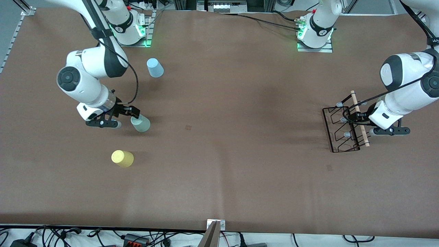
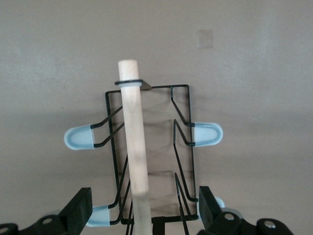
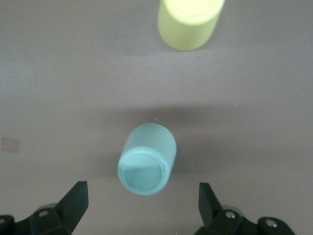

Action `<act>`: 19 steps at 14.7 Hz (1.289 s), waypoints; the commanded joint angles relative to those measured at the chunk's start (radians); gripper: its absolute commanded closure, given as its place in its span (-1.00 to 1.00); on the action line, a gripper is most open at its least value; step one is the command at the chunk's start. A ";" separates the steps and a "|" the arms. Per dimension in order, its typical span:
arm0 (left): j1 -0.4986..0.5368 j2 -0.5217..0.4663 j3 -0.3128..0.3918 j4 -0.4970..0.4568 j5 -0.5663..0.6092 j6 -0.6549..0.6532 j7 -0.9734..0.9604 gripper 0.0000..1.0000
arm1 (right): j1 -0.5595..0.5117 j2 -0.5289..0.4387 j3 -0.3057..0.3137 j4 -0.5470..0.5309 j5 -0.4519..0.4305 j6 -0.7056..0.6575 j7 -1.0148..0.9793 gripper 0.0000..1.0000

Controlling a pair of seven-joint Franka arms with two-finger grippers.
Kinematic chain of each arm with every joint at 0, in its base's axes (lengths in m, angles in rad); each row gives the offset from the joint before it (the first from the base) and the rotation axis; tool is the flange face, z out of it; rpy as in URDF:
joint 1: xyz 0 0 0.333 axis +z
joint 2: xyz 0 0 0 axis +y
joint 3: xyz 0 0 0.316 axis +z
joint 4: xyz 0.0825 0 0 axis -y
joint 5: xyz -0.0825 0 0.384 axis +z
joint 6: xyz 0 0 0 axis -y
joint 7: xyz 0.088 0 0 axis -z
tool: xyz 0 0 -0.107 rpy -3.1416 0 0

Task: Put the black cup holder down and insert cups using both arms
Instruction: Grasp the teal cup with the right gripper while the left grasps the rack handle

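Left wrist view showed my left claw [image 2: 144,205] low over the rack [image 1: 343,129], fingers [image 2: 80,208] apart on either side of the wooden rod [image 2: 134,137] and not touching it. The rack sat at about three o'clock on the desk [image 1: 240,154], near the left arm's end.

I judged the rack light but springy: thin wire that would flex and slip in a pinch. The rod looked stiff and round, so I would take hold there, near its middle, to keep the rack from tipping or swinging.

My right claw [image 3: 142,203] hung low at about nine o'clock, fingers wide apart, with the green cup [image 3: 146,164] just ahead of the gap and nothing held. The yellow cup [image 3: 188,22] stood at about eight o'clock, nearer the front camera. The blue cup [image 1: 155,67] stood at about ten o'clock, close to the right arm's base.

The cups looked like light, smooth plastic, tapered, so they might squirt out of a hard squeeze. I would grip each across the body, gently.
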 commanded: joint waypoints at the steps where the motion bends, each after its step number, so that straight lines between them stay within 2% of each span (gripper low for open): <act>1: 0.009 -0.015 -0.002 -0.020 -0.009 -0.028 0.028 0.04 | 0.017 0.042 -0.004 -0.005 -0.003 0.082 -0.001 -1.00; 3: 0.009 -0.013 -0.002 -0.018 -0.009 -0.051 0.023 0.49 | 0.018 0.058 -0.006 -0.007 -0.006 0.092 -0.018 -1.00; 4: 0.009 -0.013 -0.002 -0.014 -0.009 -0.054 0.023 0.65 | 0.018 0.066 -0.006 -0.007 -0.006 0.095 -0.018 -1.00; 7: 0.011 -0.016 -0.002 -0.006 -0.009 -0.056 0.023 0.96 | 0.020 0.084 -0.004 -0.022 -0.006 0.150 -0.016 -1.00; 10: 0.011 -0.027 -0.008 0.032 -0.010 -0.072 0.022 0.98 | 0.027 0.092 -0.004 -0.034 -0.006 0.161 -0.016 -1.00; 13: -0.009 -0.025 -0.051 0.180 -0.009 -0.270 0.012 0.98 | 0.037 0.090 -0.004 -0.080 -0.006 0.190 -0.015 -1.00; 16: -0.015 -0.013 -0.197 0.332 -0.010 -0.482 0.008 0.96 | 0.037 0.090 -0.004 -0.094 -0.006 0.208 -0.015 -1.00; 19: -0.052 0.047 -0.330 0.419 -0.021 -0.516 -0.078 0.96 | 0.037 0.093 -0.004 -0.093 -0.006 0.220 -0.016 -1.00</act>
